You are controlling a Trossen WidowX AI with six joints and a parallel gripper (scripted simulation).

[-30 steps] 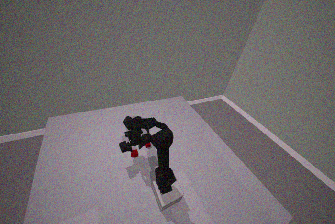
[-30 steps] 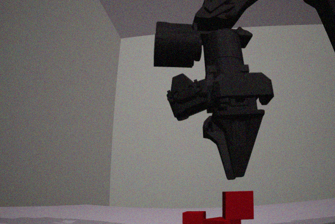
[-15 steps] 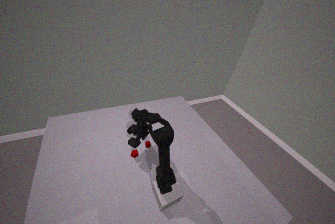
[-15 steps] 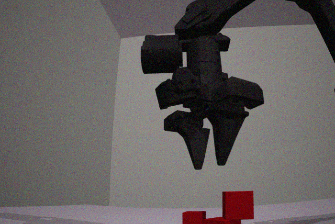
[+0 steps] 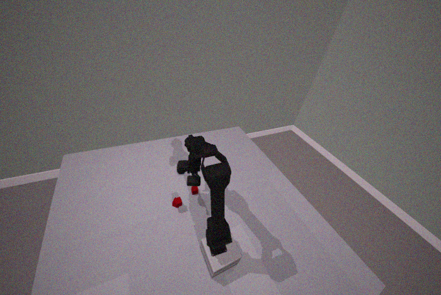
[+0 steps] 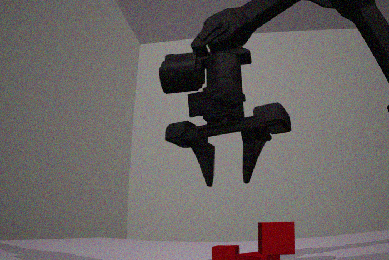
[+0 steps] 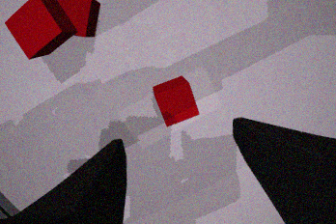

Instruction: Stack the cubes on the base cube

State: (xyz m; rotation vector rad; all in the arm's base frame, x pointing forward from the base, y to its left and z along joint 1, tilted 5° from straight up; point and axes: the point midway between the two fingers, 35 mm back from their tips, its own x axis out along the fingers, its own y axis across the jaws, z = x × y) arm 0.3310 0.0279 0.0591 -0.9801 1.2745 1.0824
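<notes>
One red loose cube point(image 6: 276, 238) point(image 7: 33, 26) rests on the red base cube point(image 6: 256, 256) point(image 7: 81, 15), level and over one top corner, overhanging it. In the top view this red stack point(image 5: 177, 202) shows as one small shape. The other red loose cube point(image 5: 194, 190) point(image 6: 225, 253) point(image 7: 176, 100) lies apart from the stack, flat on the table. My gripper point(image 6: 228, 184) point(image 7: 180, 137) is open and empty, pointing down high above the table. In the wrist view the lone cube appears ahead of the gap between the fingertips. In the top view the fingertips are hidden.
The pale table point(image 5: 125, 234) bears the arm's light base block point(image 5: 228, 257). The stack stands near the lone cube, at the upper left in the wrist view. Arm shadows cross the table around the lone cube.
</notes>
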